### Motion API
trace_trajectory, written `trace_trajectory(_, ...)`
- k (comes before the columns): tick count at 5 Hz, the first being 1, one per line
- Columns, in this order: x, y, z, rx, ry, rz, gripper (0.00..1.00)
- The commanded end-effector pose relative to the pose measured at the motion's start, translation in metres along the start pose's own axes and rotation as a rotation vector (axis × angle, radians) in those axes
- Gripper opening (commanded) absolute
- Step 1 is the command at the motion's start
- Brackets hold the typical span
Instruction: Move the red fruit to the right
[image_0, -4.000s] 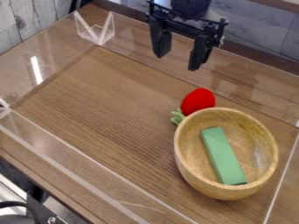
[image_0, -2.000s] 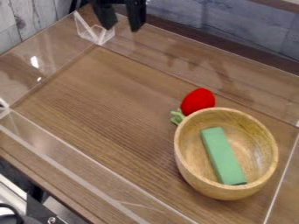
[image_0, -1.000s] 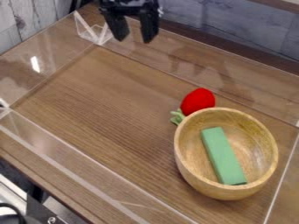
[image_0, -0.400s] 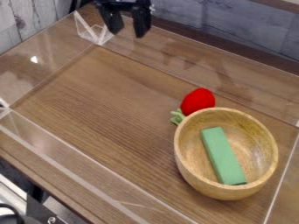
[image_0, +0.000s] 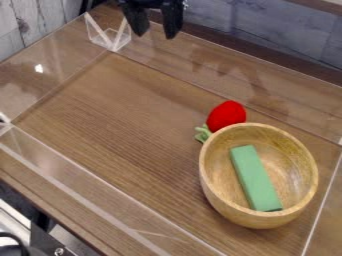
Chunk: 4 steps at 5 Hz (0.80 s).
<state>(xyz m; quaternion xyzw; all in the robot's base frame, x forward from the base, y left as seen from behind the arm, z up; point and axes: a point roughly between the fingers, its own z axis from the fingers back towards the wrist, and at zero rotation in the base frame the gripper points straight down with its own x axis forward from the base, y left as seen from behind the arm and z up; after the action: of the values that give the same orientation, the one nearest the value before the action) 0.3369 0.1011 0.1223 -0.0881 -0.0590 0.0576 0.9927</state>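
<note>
The red fruit (image_0: 225, 115), small and matte with green leaves (image_0: 203, 131) at its lower left, lies on the wooden table right of centre, touching the far-left rim of the wooden bowl (image_0: 214, 175). My gripper (image_0: 154, 25) hangs at the top edge of the view, far back and left of the fruit. Its two dark fingers (image_0: 138, 21) stand apart, open, with nothing between them.
The wooden bowl holds a green rectangular block (image_0: 254, 178). Clear plastic walls (image_0: 27, 75) ring the table on the left, front and right. A clear triangular bracket (image_0: 107, 33) stands at the back left, just beside the gripper.
The gripper has wandered slightly along the back edge, shifting a little right and up over the last second. Fruit, bowl and block have not moved.
</note>
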Motion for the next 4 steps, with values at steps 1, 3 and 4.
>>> trace_trajectory(1, 0.003, -0.002, 0.023, 0.044, -0.079, 0.012, 1.0)
trace_trajectory(3, -0.02, 0.055, 0.006, 0.079, -0.058, -0.104, 1.0)
trace_trajectory(4, -0.026, 0.076, 0.01, 0.097, -0.055, -0.14, 1.0)
